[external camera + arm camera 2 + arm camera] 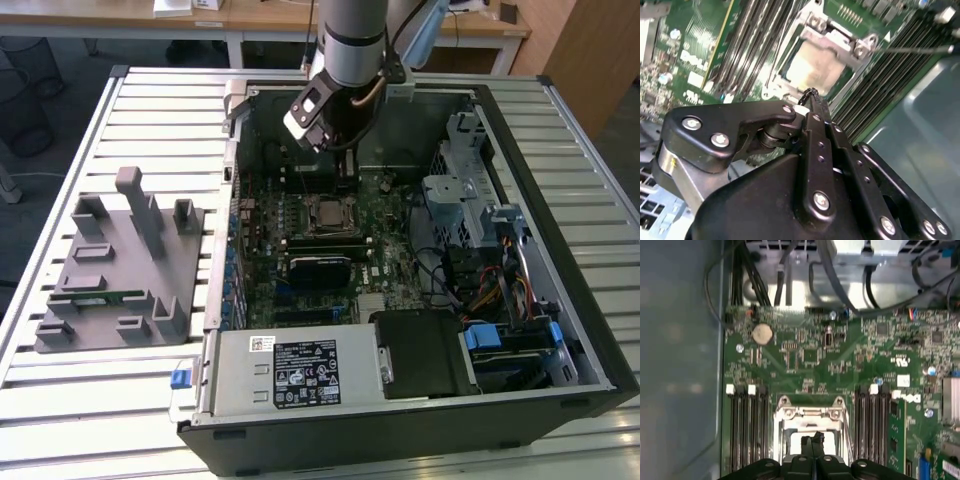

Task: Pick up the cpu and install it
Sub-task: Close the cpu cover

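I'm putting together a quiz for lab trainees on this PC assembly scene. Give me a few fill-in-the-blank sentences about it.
1. The gripper hangs, fingers together, above the cpu, which lies in the ___ on the motherboard.
2. The grey fixture stands at the exterior view's ___ of the computer case.
3. The memory stick in that fixture is ___.
Missing words: socket; left; green.
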